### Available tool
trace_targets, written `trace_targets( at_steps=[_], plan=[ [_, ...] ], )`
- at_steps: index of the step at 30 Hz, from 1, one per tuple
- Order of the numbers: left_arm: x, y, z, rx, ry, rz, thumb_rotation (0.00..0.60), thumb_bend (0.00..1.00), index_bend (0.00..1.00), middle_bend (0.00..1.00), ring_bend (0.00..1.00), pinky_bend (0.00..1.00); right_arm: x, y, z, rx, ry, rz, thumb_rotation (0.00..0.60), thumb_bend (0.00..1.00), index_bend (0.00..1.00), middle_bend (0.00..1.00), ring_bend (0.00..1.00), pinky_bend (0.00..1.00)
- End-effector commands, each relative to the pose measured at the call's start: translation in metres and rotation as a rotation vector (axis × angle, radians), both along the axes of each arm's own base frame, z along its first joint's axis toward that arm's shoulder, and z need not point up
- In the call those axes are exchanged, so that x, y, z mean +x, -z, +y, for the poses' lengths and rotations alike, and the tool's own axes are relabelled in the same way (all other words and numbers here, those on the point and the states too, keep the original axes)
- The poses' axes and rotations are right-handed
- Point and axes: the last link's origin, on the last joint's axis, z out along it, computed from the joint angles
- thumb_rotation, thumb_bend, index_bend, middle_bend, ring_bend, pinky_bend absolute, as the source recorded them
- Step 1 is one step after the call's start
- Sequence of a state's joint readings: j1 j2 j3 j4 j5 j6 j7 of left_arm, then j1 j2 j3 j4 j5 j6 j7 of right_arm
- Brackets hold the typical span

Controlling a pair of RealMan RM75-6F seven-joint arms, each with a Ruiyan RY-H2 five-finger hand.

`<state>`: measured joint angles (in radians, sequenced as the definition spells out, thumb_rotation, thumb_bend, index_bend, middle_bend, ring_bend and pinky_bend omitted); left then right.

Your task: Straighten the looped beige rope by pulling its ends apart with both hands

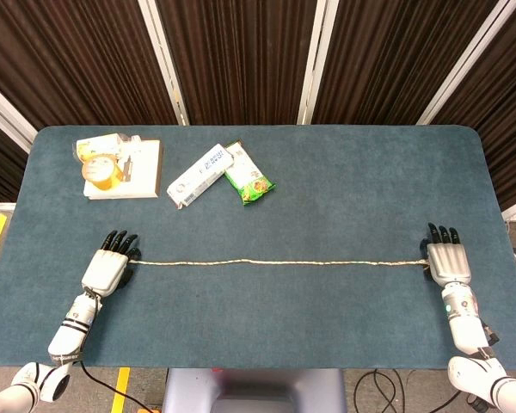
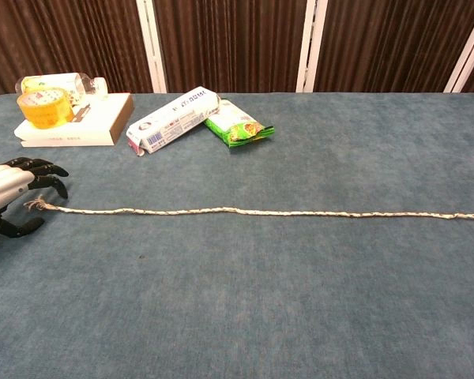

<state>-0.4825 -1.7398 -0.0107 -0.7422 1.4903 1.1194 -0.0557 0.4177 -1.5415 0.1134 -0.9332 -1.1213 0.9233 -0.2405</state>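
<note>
The beige rope [image 1: 275, 262] lies stretched out in a nearly straight, slightly wavy line across the blue table [image 1: 344, 181]. My left hand [image 1: 106, 268] rests at its left end. In the chest view this left hand [image 2: 8, 193] has its fingers spread, and the frayed end of the rope [image 2: 261, 212] lies loose between thumb and fingers. My right hand [image 1: 448, 261] lies flat with fingers extended beside the rope's right end, not holding it. The chest view shows that right end lying free at the frame's edge, with the right hand out of frame.
At the back left a white box [image 1: 146, 168] carries a yellow tape roll [image 1: 101, 172] and a bottle. A long white carton [image 1: 199, 175] and a green packet [image 1: 248, 179] lie behind the rope's middle.
</note>
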Motion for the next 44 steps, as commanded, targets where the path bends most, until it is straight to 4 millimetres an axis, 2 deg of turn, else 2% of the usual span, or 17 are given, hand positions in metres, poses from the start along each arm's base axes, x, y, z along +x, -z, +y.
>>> trace_targets(
  at_steps=[1, 7, 12, 16, 22, 26, 30, 33, 36, 44],
  plan=[
    [0.0, 0.0, -0.001, -0.004, -0.004, -0.006, 0.6, 0.44, 0.22, 0.08, 0.0, 0.09, -0.001, 0.0, 0.0, 0.005, 0.002, 0.001, 0.6, 0.59, 0.26, 0.11, 0.0, 0.0],
    [0.002, -0.008, -0.004, -0.003, -0.006, -0.049, 0.6, 0.44, 0.12, 0.06, 0.0, 0.09, 0.001, -0.005, 0.002, -0.004, -0.007, -0.01, 0.6, 0.59, 0.21, 0.08, 0.0, 0.0],
    [0.002, -0.031, -0.012, 0.015, -0.014, -0.126, 0.6, 0.44, 0.01, 0.03, 0.0, 0.09, 0.004, -0.019, 0.011, -0.022, -0.027, -0.038, 0.6, 0.59, 0.12, 0.02, 0.0, 0.0],
    [0.005, -0.055, -0.026, 0.036, 0.0, -0.206, 0.6, 0.44, 0.0, 0.01, 0.0, 0.09, 0.012, -0.038, 0.029, -0.064, -0.075, -0.078, 0.6, 0.56, 0.06, 0.0, 0.0, 0.0],
    [0.012, -0.094, -0.057, 0.119, 0.061, -0.264, 0.6, 0.44, 0.0, 0.0, 0.0, 0.09, 0.033, -0.067, 0.066, -0.131, -0.175, -0.152, 0.6, 0.54, 0.01, 0.0, 0.0, 0.0],
    [0.011, -0.12, -0.087, 0.178, 0.061, -0.282, 0.6, 0.44, 0.0, 0.0, 0.0, 0.08, 0.045, -0.085, 0.098, -0.19, -0.215, -0.194, 0.6, 0.51, 0.0, 0.0, 0.0, 0.0],
    [0.006, -0.139, -0.123, 0.218, 0.018, -0.256, 0.6, 0.44, 0.0, 0.0, 0.0, 0.06, 0.052, -0.096, 0.125, -0.282, -0.278, -0.22, 0.6, 0.5, 0.0, 0.0, 0.0, 0.0],
    [0.003, -0.146, -0.14, 0.222, 0.003, -0.191, 0.6, 0.44, 0.0, 0.0, 0.0, 0.05, 0.056, -0.098, 0.138, -0.299, -0.323, -0.213, 0.6, 0.49, 0.0, 0.0, 0.0, 0.0],
    [0.006, -0.152, -0.145, 0.24, 0.019, -0.195, 0.6, 0.43, 0.0, 0.0, 0.0, 0.05, 0.058, -0.095, 0.144, -0.278, -0.337, -0.195, 0.6, 0.45, 0.0, 0.0, 0.0, 0.0],
    [0.004, -0.154, -0.14, 0.27, 0.008, -0.181, 0.6, 0.43, 0.0, 0.0, 0.0, 0.05, 0.056, -0.095, 0.145, -0.276, -0.301, -0.149, 0.6, 0.35, 0.0, 0.0, 0.0, 0.0]
  ],
)
